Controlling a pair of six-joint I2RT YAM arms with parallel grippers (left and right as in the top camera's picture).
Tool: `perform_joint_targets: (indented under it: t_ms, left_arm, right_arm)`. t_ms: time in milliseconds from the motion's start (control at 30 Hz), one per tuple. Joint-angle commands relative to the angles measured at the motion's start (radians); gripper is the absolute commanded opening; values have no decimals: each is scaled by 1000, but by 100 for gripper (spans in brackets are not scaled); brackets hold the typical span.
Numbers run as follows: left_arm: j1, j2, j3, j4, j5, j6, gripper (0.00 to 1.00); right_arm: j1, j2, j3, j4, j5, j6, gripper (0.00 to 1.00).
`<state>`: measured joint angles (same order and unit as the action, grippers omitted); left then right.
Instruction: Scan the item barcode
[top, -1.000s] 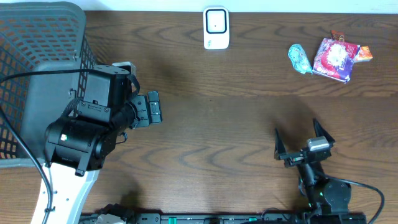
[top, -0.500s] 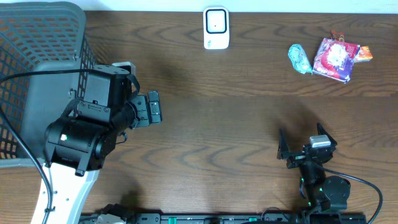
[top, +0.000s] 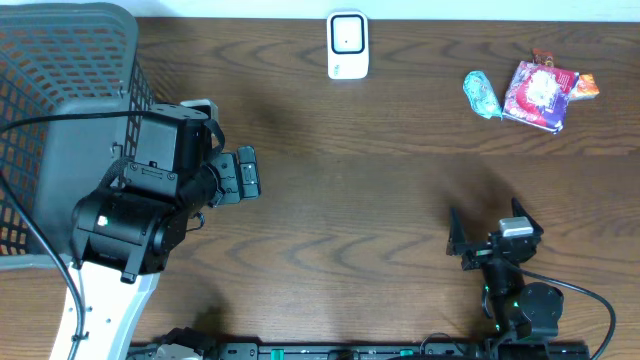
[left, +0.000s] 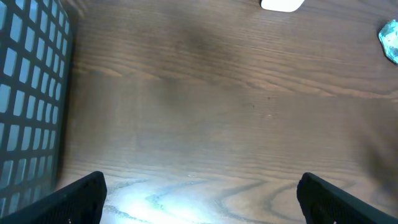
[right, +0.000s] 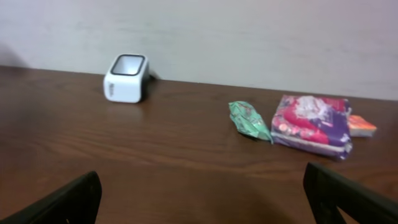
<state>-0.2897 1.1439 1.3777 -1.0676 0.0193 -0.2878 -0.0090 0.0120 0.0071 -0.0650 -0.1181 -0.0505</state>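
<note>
A white barcode scanner (top: 347, 45) stands at the table's far edge, also in the right wrist view (right: 127, 78). To its right lie a teal packet (top: 482, 94) (right: 249, 120), a purple-and-red packet (top: 540, 95) (right: 311, 126) and a small orange item (top: 586, 87). No barcode shows on any of them. My left gripper (top: 248, 174) (left: 199, 199) is open over bare wood beside the basket. My right gripper (top: 488, 228) (right: 205, 199) is open near the front edge, well short of the packets, with nothing between its fingers.
A large grey mesh basket (top: 40, 120) fills the left end of the table, and its wall shows in the left wrist view (left: 31, 112). The left arm's black body stands against its right side. A pale wall runs behind the table's far edge.
The right gripper shifted slightly toward the front edge and to the right a second ago, then held still. The left arm has not moved.
</note>
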Motion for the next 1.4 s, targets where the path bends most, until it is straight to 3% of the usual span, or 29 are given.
perform_joint_targets:
  t_ms: [0, 1367]
  left_arm:
    - [3, -1, 8, -2, -13, 5, 98]
    - [-2, -1, 8, -10, -13, 5, 98]
  right_arm:
    - [-16, -7, 0, -15, 114, 113, 99]
    - [-16, -7, -1, -11, 97, 105, 99]
